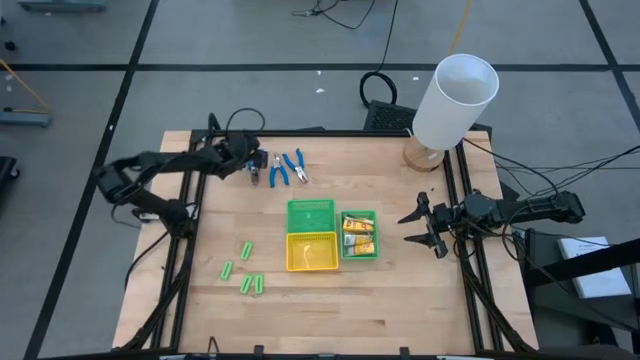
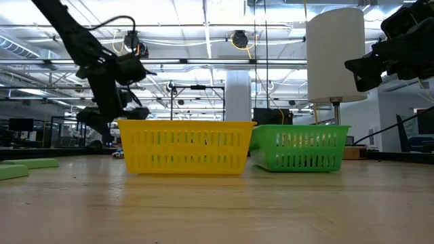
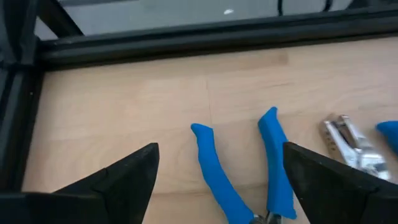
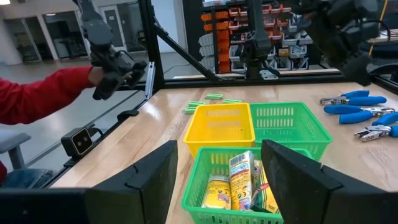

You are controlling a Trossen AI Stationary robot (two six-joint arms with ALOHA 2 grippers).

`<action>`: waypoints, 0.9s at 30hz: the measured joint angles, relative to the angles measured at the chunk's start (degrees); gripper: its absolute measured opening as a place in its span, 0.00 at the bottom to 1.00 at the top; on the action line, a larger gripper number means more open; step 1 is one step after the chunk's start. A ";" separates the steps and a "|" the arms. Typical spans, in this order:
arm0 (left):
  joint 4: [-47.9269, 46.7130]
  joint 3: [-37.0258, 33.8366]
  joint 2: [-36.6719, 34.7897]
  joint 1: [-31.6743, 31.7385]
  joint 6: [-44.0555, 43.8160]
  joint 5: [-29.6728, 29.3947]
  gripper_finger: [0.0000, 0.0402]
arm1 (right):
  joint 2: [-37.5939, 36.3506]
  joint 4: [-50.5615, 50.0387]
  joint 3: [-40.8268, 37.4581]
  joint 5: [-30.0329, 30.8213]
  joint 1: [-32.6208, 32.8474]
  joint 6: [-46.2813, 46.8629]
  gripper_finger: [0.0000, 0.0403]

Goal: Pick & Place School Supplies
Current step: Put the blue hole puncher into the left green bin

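Observation:
Three blue-handled pliers [image 1: 287, 168] lie on the table near its far edge. My left gripper [image 1: 254, 166] hovers over the leftmost one, open. In the left wrist view its fingers [image 3: 127, 177] stand on either side of that tool's two blue handles [image 3: 214, 177] without touching them. A second plier's metal head [image 3: 346, 142] lies beside it. Several light-green sticks [image 1: 245, 270] lie flat near the table's left front. Yellow-orange packets [image 4: 239, 180] sit in a small green tray [image 1: 372, 252]. My right gripper [image 4: 219, 146] waits open to the right of that tray.
A green tray [image 1: 311, 214] and a yellow tray [image 1: 311, 252] stand side by side mid-table. A big white cylinder [image 1: 455, 98] stands at the far right corner. Black frame rails [image 3: 186, 43] edge the table. A person's red sleeve [image 4: 43, 93] shows beyond the table.

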 joint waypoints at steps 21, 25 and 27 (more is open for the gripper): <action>0.03 1.63 12.15 1.06 -7.07 -0.83 0.72 | 0.00 0.00 0.00 -0.02 0.02 0.00 0.56; -0.04 1.63 12.19 1.04 -7.48 -0.12 0.69 | 0.00 0.00 0.00 0.00 0.01 0.00 0.56; -0.06 1.63 12.19 1.02 -7.65 0.27 0.66 | 0.00 0.00 0.00 0.00 0.02 0.00 0.56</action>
